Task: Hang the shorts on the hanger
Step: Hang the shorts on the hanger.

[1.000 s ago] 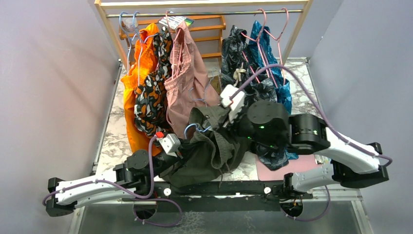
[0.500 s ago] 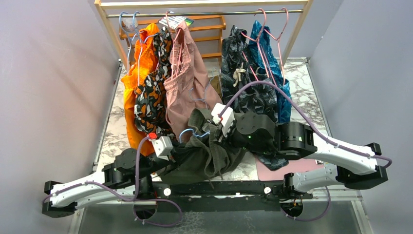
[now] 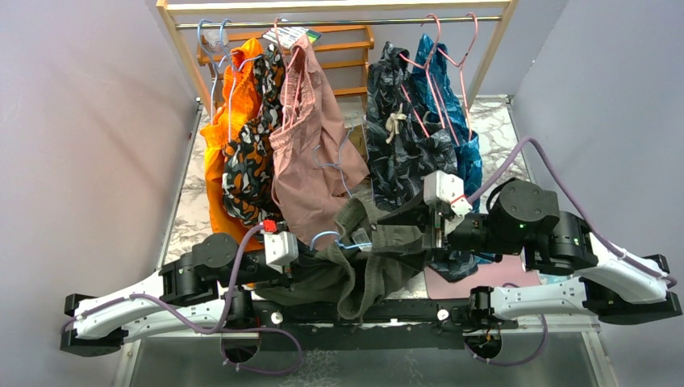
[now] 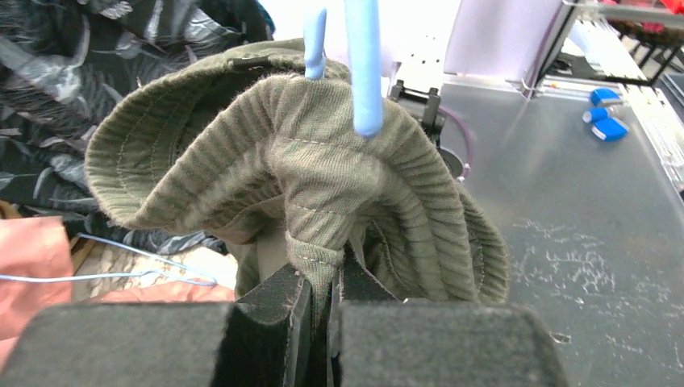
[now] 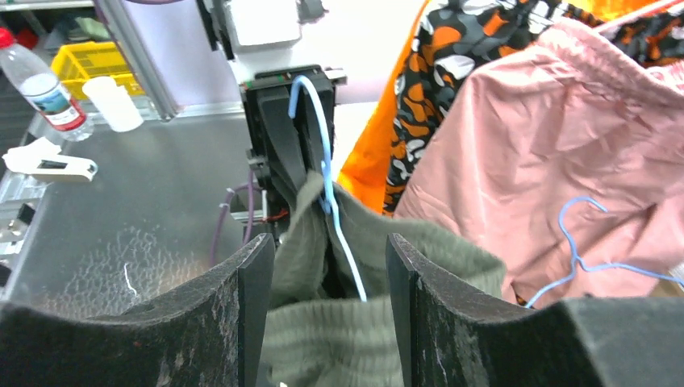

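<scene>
The olive-green shorts (image 3: 367, 262) hang bunched between my two grippers near the table's front edge. The light-blue hanger (image 3: 337, 240) pokes out of their waistband; its wire also shows in the left wrist view (image 4: 364, 72) and in the right wrist view (image 5: 339, 226). My left gripper (image 4: 323, 298) is shut on a fold of the shorts' waistband (image 4: 323, 185). My right gripper (image 5: 329, 282) is open, with the ribbed waistband (image 5: 339, 339) lying between its fingers (image 5: 250, 306). In the top view the left gripper (image 3: 302, 262) is at the shorts' left and the right gripper (image 3: 419, 230) at their right.
A wooden rack (image 3: 339, 6) at the back carries orange (image 3: 222, 137), leaf-print (image 3: 250, 169), dusty-pink (image 3: 310, 153), dark grey (image 3: 399, 137) and blue (image 3: 452, 97) garments on wire hangers. A spare blue hanger (image 5: 581, 258) lies on the pink shorts. A pink mat (image 3: 464, 284) lies front right.
My right arm has moved back toward the near edge, and the shorts still hang bunched. My left arm has shifted slightly toward the near edge, still gripping the waistband.
</scene>
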Robot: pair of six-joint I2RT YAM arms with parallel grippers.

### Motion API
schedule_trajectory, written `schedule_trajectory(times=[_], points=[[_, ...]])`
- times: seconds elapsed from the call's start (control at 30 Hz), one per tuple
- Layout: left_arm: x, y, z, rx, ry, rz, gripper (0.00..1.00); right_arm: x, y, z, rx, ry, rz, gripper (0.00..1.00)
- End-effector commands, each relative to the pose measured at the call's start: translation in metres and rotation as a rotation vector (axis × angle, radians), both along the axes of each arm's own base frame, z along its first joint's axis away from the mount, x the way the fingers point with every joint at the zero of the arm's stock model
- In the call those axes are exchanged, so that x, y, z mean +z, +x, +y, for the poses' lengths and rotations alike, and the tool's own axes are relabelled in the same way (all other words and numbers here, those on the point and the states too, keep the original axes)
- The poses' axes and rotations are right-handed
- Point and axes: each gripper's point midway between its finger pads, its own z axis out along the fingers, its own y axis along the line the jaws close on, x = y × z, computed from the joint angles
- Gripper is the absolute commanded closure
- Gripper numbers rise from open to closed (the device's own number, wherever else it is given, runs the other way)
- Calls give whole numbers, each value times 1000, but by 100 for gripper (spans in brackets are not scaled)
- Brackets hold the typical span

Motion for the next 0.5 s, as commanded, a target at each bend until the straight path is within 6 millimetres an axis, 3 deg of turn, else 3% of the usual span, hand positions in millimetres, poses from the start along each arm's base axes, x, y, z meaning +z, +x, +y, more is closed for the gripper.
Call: schedule_trajectory(times=[0.0,0.3,0.4,0.47], points=[[29,-14,-5,-97,-41,-56,100,3,-18,24,130,32,-17,44],[30,-16,-14,-123,-22,-72,100,0,-28,47,202,38,13,48],[30,-14,-14,-114,-23,-72,100,-1,-27,52,204,35,18,58],[30,-13,-13,-103,-26,-71,100,-2,-25,55,194,34,19,70]])
